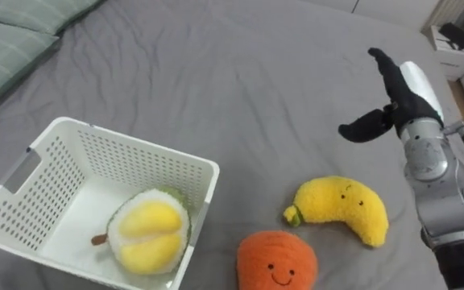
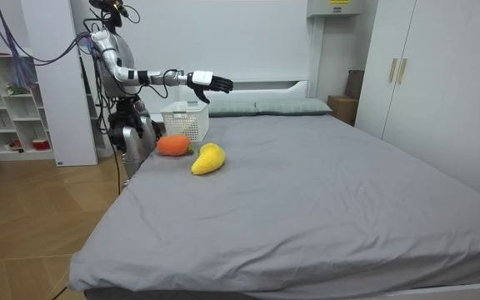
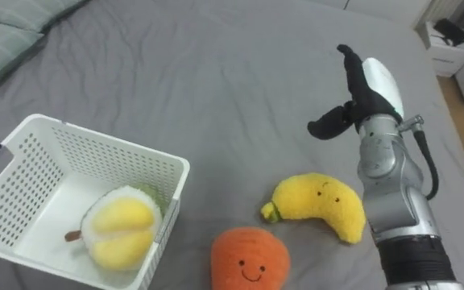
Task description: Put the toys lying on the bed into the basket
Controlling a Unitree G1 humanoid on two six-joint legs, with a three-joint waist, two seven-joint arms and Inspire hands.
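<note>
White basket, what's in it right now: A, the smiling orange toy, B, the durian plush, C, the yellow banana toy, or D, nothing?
B: the durian plush lies inside the white basket; the banana toy and orange toy lie on the bed outside it.

— What are the toys made of?
— Fuzzy plush, all three: the banana toy [image 1: 341, 208], the orange toy [image 1: 276, 259] and the durian toy [image 1: 147, 234] (its pale flesh is just as nappy).
— And the basket [image 1: 135, 157]?
— Smooth white perforated plastic. The bed sheet [image 1: 240, 89] is matt grey cloth. The right hand [image 1: 399, 98] has matt black fingers, a glossy white shell and a brushed-metal forearm.
</note>
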